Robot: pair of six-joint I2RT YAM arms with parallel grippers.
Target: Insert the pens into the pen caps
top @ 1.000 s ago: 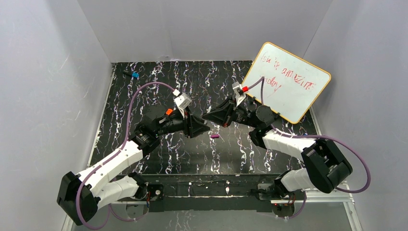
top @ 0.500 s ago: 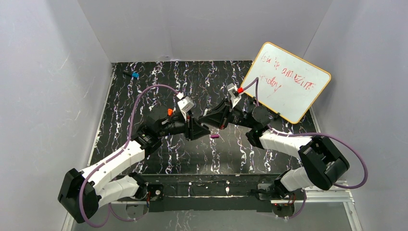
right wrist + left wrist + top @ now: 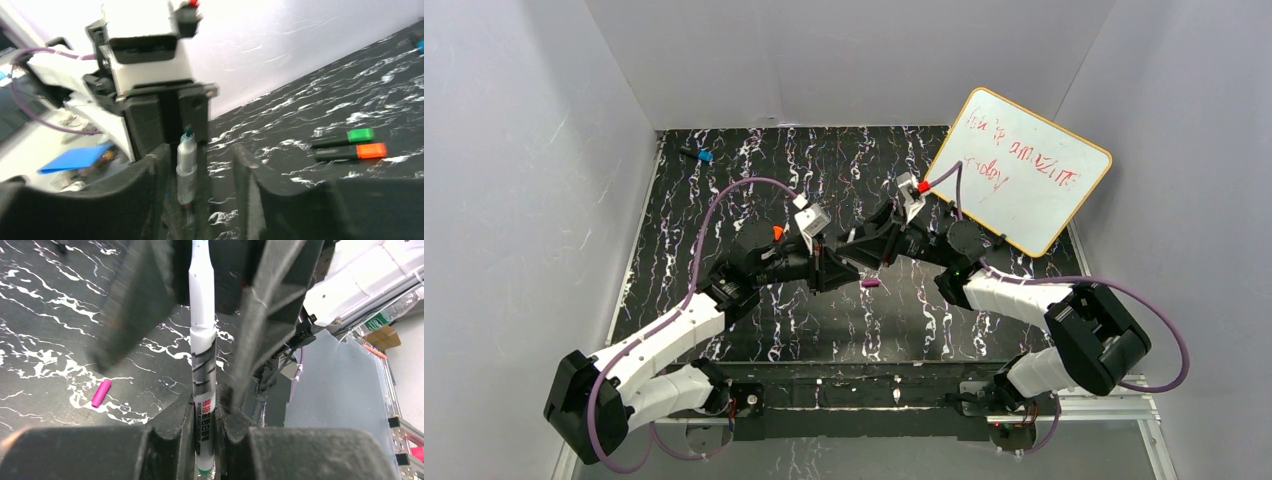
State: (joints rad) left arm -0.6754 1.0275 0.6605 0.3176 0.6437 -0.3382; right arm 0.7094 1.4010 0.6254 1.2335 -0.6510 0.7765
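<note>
My left gripper (image 3: 205, 409) is shut on the lower barrel of the white pen (image 3: 202, 315), which stands upright with its tip pointing away. The upper part of the pen lies between the spread fingers (image 3: 265, 315) of my right gripper (image 3: 200, 152), which is open. There the pen (image 3: 186, 162) touches neither finger. In the top view both grippers (image 3: 836, 268) (image 3: 848, 250) meet above the table's middle. A purple pen cap (image 3: 870, 284) (image 3: 101, 393) lies on the table just below them. Two black markers, one green-ended (image 3: 342, 138) and one orange-ended (image 3: 350, 151), lie side by side.
A whiteboard (image 3: 1021, 168) with red writing leans at the back right. A small blue object (image 3: 704, 156) lies at the far left of the black marbled table (image 3: 724, 200). Grey walls enclose the table on three sides.
The two grippers have drawn closer together over the middle of the table. The left arm has shifted a little right and the right arm a little left.
</note>
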